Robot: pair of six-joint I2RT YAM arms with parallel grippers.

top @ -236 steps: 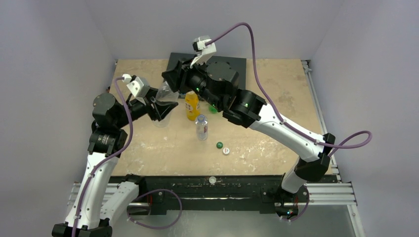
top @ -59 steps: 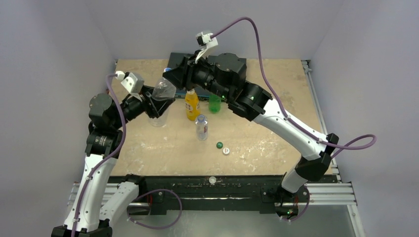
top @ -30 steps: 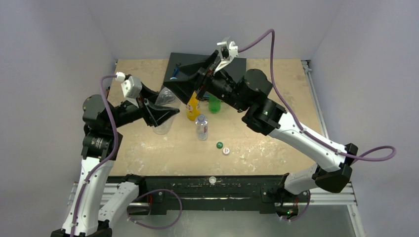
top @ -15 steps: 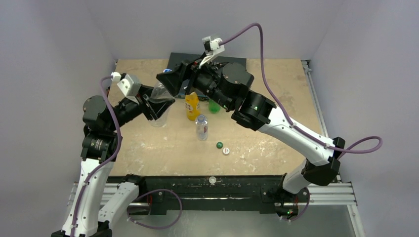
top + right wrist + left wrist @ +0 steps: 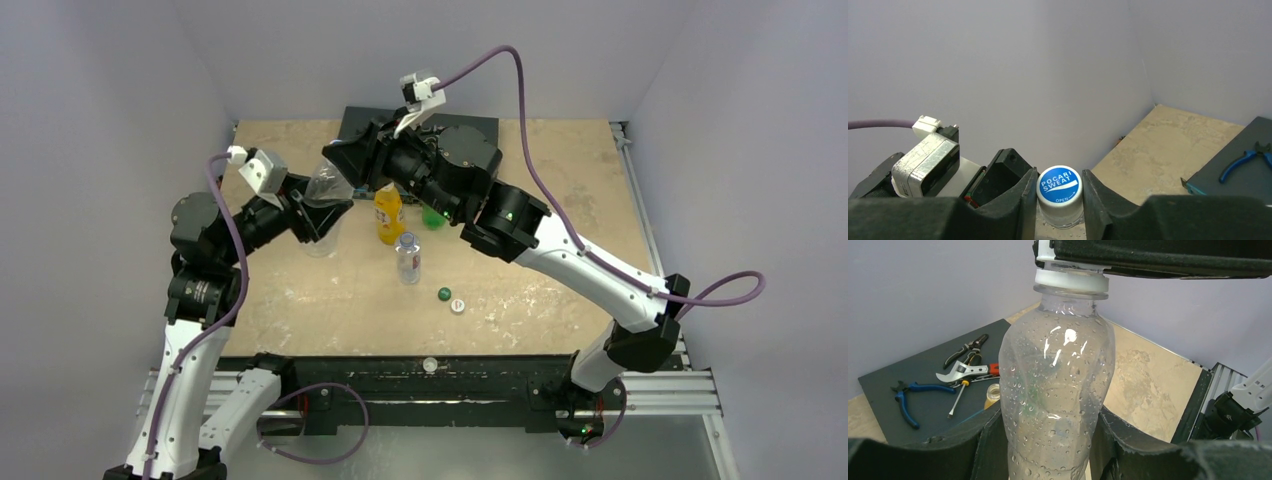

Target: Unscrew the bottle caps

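Observation:
The larger clear bottle, wet with droplets, is held off the table at the left. My left gripper is shut on its body. The bottle's cap is white with a blue printed top, and my right gripper is shut on it from the side. An orange-yellow bottle, a green bottle partly behind the right arm, and a small clear bottle stand mid-table. A dark green cap and a white cap lie loose nearby.
A dark mat lies at the back of the table, mostly under the right arm. It carries blue-handled pliers, a wrench and other hand tools. Walls close in on the left, back and right.
My right gripper turned slightly at the clear bottle's top and shut on its cap. The left gripper kept hold of the bottle, shifting only slightly.

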